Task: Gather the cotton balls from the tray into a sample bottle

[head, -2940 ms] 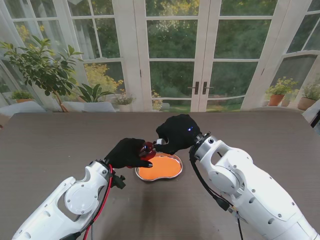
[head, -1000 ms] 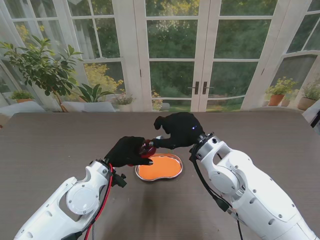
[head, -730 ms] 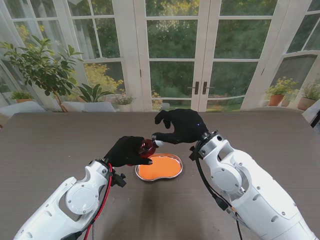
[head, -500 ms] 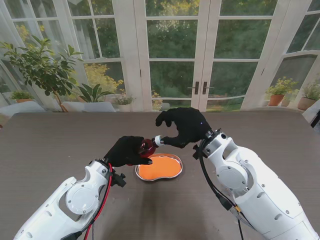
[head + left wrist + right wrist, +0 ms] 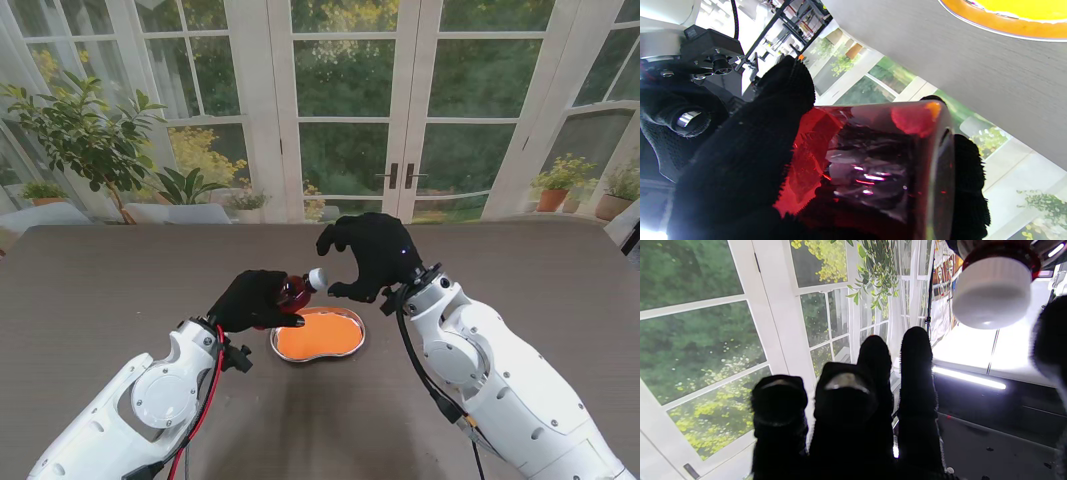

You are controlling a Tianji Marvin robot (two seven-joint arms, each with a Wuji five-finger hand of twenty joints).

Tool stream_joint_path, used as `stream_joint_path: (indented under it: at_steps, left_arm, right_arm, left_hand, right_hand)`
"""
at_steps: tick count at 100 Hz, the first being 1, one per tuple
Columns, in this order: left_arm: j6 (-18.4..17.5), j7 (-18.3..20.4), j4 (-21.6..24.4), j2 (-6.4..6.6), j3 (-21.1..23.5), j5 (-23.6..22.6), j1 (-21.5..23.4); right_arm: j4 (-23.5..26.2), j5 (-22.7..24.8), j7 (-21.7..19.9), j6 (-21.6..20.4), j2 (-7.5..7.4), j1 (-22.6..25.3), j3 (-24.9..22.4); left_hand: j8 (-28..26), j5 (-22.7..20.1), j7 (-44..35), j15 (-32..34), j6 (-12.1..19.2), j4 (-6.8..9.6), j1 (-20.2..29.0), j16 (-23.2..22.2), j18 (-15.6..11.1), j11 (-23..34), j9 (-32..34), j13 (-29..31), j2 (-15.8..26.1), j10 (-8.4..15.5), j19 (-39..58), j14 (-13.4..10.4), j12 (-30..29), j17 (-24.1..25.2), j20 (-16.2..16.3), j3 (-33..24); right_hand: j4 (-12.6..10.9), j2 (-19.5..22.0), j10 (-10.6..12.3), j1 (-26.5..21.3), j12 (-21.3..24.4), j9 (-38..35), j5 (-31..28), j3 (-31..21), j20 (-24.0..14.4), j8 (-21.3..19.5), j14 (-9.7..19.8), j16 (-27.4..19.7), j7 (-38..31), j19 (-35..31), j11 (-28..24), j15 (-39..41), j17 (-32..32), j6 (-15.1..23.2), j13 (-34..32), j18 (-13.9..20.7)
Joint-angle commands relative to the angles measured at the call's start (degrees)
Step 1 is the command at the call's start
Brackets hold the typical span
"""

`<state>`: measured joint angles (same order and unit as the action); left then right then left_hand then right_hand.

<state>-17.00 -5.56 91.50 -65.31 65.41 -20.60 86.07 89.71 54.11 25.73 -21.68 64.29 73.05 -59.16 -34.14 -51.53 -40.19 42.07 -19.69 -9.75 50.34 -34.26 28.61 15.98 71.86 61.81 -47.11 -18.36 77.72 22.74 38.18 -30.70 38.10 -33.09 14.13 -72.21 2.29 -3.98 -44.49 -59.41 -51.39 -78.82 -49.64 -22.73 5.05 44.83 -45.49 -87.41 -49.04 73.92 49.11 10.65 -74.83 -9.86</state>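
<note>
Left hand: black-gloved left hand (image 5: 254, 301) wrapped around a red bottle (image 5: 292, 293), lifted well above the table, at the tray's far-left edge; in the left wrist view the fingers (image 5: 750, 156) clasp the bottle's (image 5: 873, 166) sides.
Right hand: right hand (image 5: 371, 256) raised beside the bottle, fingers curled loosely apart, gripping nothing.
Cap: white cap (image 5: 317, 278) on the bottle's mouth, pointing toward the right hand, a small gap between them; it shows close in the right wrist view (image 5: 992, 290).
Tray: kidney-shaped metal tray (image 5: 318, 335) with an orange floor, near the table's middle.
Cotton balls: none can be made out.
Surface: dark brown table (image 5: 120, 290) with a fine grain.
Room: white French doors (image 5: 400, 110) at the far side, green trees outside; leafy potted plant (image 5: 85, 135) far left.
</note>
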Motion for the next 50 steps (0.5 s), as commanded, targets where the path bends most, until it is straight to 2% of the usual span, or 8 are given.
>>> stream_joint_path:
  at_steps: [1, 50]
  left_arm:
    - [-0.1, 0.9, 0.2, -0.38, 0.1, 0.2, 0.0]
    - [-0.2, 0.9, 0.2, -0.39, 0.0, 0.2, -0.3]
  right_arm:
    - [0.0, 0.3, -1.4, 0.0, 0.48, 0.1, 0.3]
    - [-1.4, 1.8, 2.3, 0.2, 0.73, -0.9, 2.1]
  left_hand:
    - [-0.3, -8.7, -6.2, 1.2, 11.5, 0.04, 10.9, -0.1, -1.4, 0.8, 2.2, 0.2, 15.0, 2.9, 1.2, 1.3, 0.7, 1.8, 1.4, -18.3]
    - [-0.3, -8.7, -6.2, 1.2, 11.5, 0.03, 10.8, -0.1, -1.4, 0.8, 2.3, 0.2, 15.0, 2.9, 1.2, 1.4, 0.7, 1.8, 1.4, -18.4]
  right_hand:
    - [2.1, -3.6, 1.1, -1.2, -1.0, -0.8, -1.2, -4.8, 0.2, -1.5, 1.5, 1.1, -1.2, -2.6, -0.8, 1.9, 0.9, -0.5, -1.0, 0.8]
    - [1.8, -4.2, 2.0, -4.5, -1.2, -5.2, -6.1, -5.2, 0.5, -1.7, 1.6, 2.4, -2.4, -3.9, -0.6, 5.3, 3.1, -1.9, -1.0, 0.5]
